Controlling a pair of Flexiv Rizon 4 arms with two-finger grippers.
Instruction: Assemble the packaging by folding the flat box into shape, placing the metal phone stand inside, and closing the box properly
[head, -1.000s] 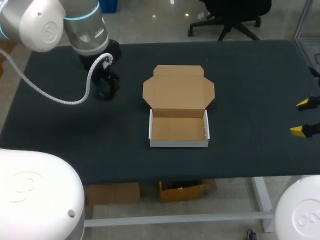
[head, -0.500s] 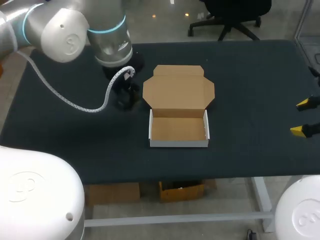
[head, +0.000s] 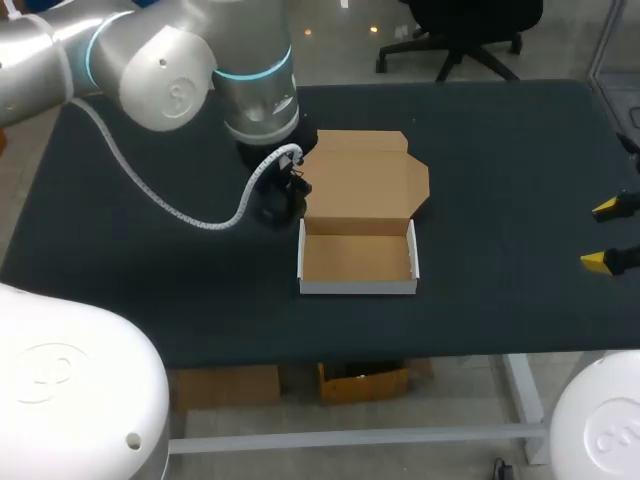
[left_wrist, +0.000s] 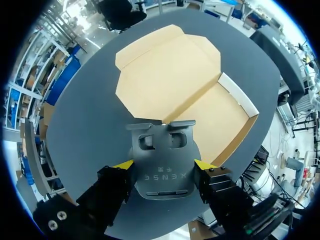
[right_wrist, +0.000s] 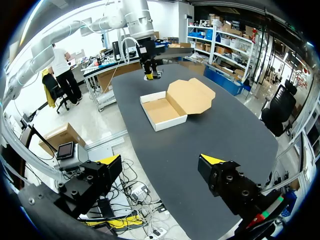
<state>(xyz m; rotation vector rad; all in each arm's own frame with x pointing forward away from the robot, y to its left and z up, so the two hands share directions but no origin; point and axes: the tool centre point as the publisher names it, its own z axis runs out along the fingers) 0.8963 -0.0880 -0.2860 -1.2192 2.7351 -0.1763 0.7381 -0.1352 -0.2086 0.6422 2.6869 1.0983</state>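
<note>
My left gripper (left_wrist: 163, 165) clamps the stand (left_wrist: 162, 175) from both sides, with the yellow tips against its edges. The stand's grey plate bears two lines of stamped lettering below two slots. It is held above the table (head: 500, 180), just beside the left edge of the lid (head: 360, 180). The box (head: 357, 286) sits mid-table, with its lid lying flat and open behind the tray. In the head view my left wrist hides the stand. My right gripper (head: 605, 235) hangs at the table's right edge with its fingers spread, well apart from the box.

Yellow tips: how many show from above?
2, both on the right gripper at the black table's right edge. The left gripper's, gripping the grey metal phone stand, hide under its wrist beside the brown cardboard box.
</note>
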